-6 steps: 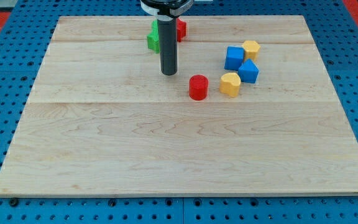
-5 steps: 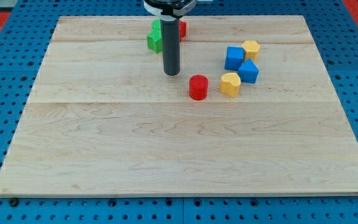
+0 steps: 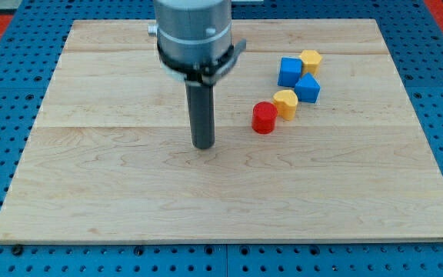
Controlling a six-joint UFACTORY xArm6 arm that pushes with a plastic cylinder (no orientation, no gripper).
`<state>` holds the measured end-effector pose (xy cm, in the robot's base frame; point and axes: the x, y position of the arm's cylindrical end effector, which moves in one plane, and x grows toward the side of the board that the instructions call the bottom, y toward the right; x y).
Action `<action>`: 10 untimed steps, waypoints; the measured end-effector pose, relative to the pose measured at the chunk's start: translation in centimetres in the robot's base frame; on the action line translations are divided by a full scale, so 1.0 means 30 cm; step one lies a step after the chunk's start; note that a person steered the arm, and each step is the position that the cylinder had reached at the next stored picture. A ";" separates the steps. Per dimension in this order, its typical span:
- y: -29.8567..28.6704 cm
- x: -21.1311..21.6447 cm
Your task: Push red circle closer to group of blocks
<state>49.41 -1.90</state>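
My tip rests on the wooden board, near the middle of it and a little toward the view's left. There are no jaws on this arm, only the straight dark rod hanging from a grey cylindrical housing, so nothing is gripped.

The red circle stands to the view's right of my tip and slightly toward the view's top, apart from it with bare wood between. It touches, or sits just beside, a yellow block on its upper right side; I cannot tell whether the two truly meet.

Farther to the view's right and up from my tip lies the remainder of the group. A blue triangle sits just beside the yellow block. A blue cube is above it, and a second yellow block sits at the group's top, touching that upper blue cube.

Blue pegboard surrounds the board.
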 end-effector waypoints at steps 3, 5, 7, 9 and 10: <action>0.091 -0.304; -0.086 -0.378; -0.095 -0.479; 0.006 -0.399; -0.012 -0.557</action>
